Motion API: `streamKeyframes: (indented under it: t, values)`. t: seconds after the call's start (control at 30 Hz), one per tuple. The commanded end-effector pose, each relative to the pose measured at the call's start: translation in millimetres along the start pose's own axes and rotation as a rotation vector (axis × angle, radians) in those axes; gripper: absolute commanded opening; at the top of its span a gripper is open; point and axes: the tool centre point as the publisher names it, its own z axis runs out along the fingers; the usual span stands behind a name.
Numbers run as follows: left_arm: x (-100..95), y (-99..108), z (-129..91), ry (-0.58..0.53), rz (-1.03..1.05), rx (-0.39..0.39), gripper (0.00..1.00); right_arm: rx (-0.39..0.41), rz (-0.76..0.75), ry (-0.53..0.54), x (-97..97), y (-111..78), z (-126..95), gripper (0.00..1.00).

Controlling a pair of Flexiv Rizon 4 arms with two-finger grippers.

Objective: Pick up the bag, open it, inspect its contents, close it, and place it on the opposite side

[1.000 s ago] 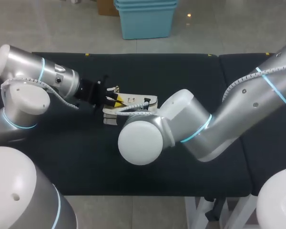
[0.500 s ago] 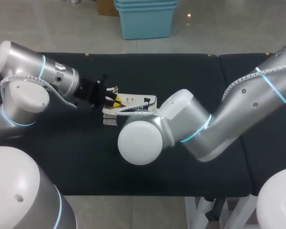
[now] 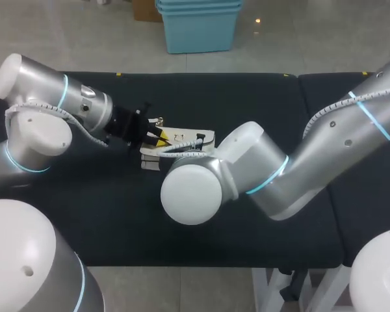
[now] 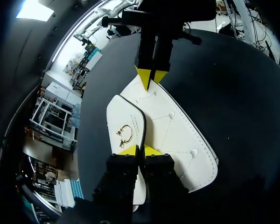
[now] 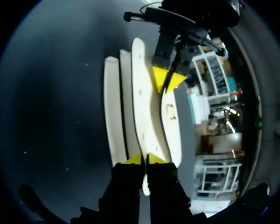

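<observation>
A white bag (image 3: 182,138) with a black-edged flap and a gold clasp (image 4: 125,134) lies near the middle of the black table (image 3: 247,97). My left gripper (image 3: 157,135) is at its left end. In the left wrist view that gripper (image 4: 140,150) is shut on the edge of the flap. My right gripper (image 5: 144,159) is shut on the opposite end of the bag (image 5: 140,93), and it shows across the bag (image 4: 177,135) as yellow tips pinched together. In the head view my right arm's elbow (image 3: 201,185) hides the right gripper.
Dark table surface lies on all sides of the bag. A seam (image 3: 300,91) splits off a second black pad at the right. My right arm's bulky elbow hangs over the table just in front of the bag.
My left arm's upper links have shifted slightly to the right. Both grippers and the bag stay where they were.
</observation>
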Motion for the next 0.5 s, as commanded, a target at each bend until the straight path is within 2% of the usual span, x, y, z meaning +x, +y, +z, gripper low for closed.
streamKeyframes:
  t: [0.03, 0.33, 0.5]
  values:
    - [7.7, 1.7, -2.7, -0.027, -0.005, -0.013, 0.00, 0.001, 0.001, -0.003, 2.5, 0.6, 2.4, 0.00]
    - [4.3, -6.2, -1.8, -0.114, 0.016, -0.014, 0.00, 0.001, 0.001, -0.003, 2.5, 0.6, 2.4, 0.00]
    - [4.3, -6.2, -1.8, -0.114, 0.016, -0.014, 0.00, 0.001, 0.001, -0.003, 2.5, 0.6, 2.4, 0.00]
